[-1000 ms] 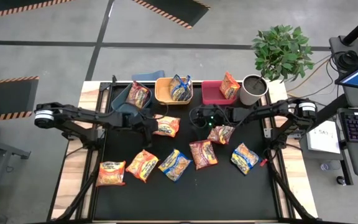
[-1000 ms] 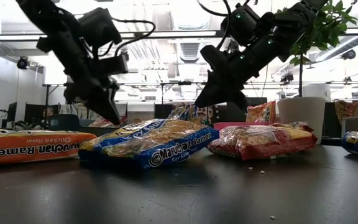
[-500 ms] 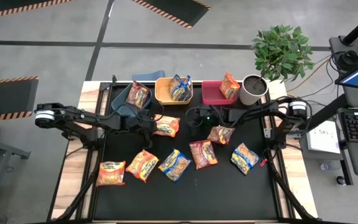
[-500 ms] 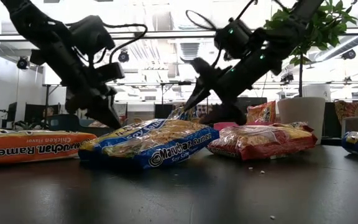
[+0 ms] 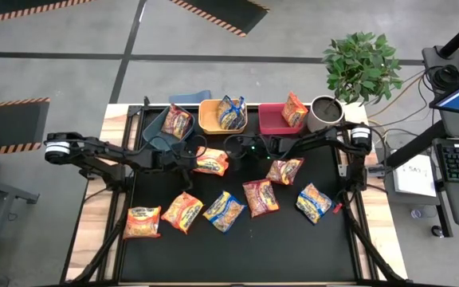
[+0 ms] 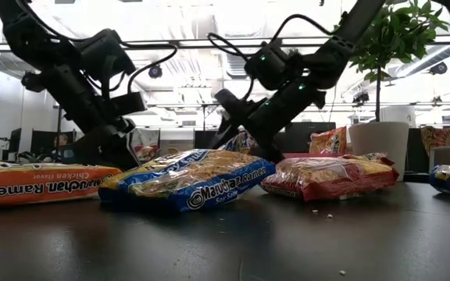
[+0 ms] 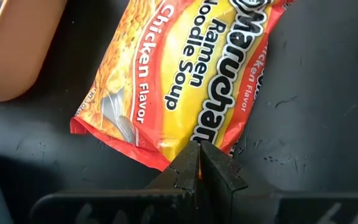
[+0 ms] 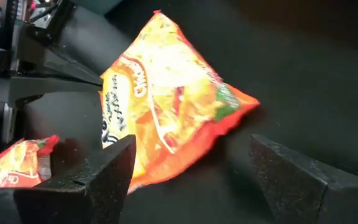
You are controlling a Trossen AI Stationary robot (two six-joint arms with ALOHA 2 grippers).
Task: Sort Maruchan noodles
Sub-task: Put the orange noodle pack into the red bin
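An orange chicken-flavor noodle packet (image 5: 213, 162) lies on the black table just in front of the bins. My left gripper (image 7: 199, 149) comes from the table's left and is shut at the packet's left end. My right gripper (image 8: 191, 162) reaches in from the right, close above the table. It stands open, with the same packet (image 8: 166, 99) just ahead of its fingers and nothing between them. Several more noodle packets lie flat nearer the front, among them a blue-trimmed one (image 5: 224, 210) and an orange one (image 5: 142, 222). My left gripper's shut fingertips meet on the red crimped seam (image 7: 185, 152) at the packet's left short end. They come slanting down from the table's left, along the packet's length. The rest of the packet lies away from the fingers on the table top.
Three bins stand in a row at the far edge, each holding a packet: blue (image 5: 159, 129), yellow (image 5: 209, 119) and red (image 5: 273, 121). A pot (image 5: 323, 114) with a plant stands at the far right. Another packet (image 5: 284, 171) lies just in front of my right gripper's arm.
My right gripper has travelled toward the table's left edge, away from the packet at centre right and up to the orange packet. It has sunk lower and opened. My left gripper has come down toward the table.
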